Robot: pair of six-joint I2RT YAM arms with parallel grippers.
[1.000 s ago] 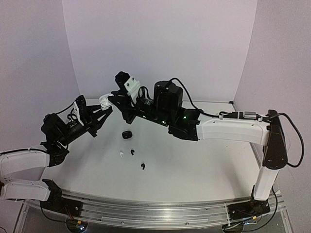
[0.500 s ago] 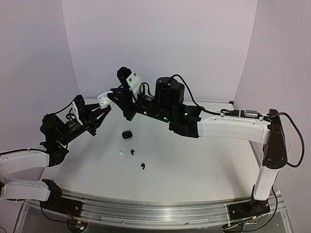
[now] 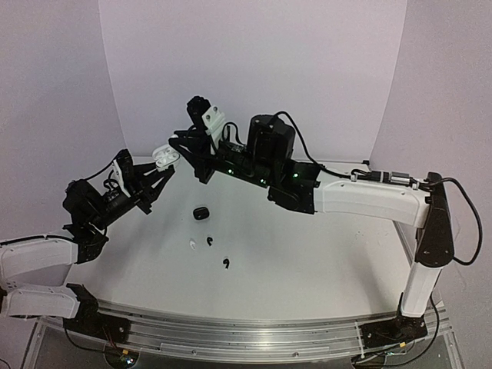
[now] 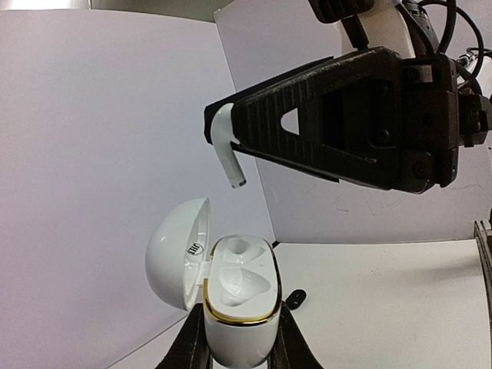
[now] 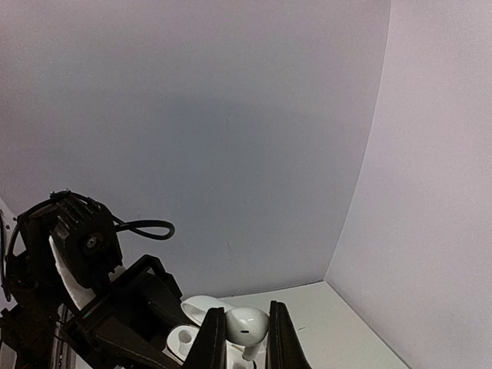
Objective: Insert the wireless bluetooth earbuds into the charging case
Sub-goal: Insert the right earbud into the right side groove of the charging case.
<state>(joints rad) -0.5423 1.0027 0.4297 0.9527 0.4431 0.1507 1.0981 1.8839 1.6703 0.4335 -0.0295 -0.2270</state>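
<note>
Top external showed the white tabletop (image 3: 330, 254) ending in a curved near edge over a metal rail (image 3: 254, 338), with pale walls close behind and at both sides. Both arms reached toward the far left, and the widest open room lay on the right half of the tabletop. Near the middle sat a black pebble-shaped case (image 3: 201, 213), and nearer the rail a loose white bud (image 3: 191, 244), a black bud (image 3: 208, 242) just beside it and a second black bud (image 3: 226, 264), all well apart from the arms.

The left gripper (image 3: 160, 167) hung above the tabletop, its jaws clenched on the lower body of the charging case (image 4: 238, 315). The case stood upright, its lid (image 4: 178, 252) swung back to the left. A thin gold band ringed its rim, and its two moulded wells showed bare glossy white plastic.

The right gripper (image 5: 244, 338) had its jaws grasping the white earbud (image 4: 225, 146) by its rounded head. The stem pointed down, ending above the open lid and clearly apart from the rim, with open air between. The right gripper's fingers (image 4: 330, 131) were ribbed black plastic with a triangular cut-out. The earbud was smooth and glossy, with a dark tip on its stem.
</note>
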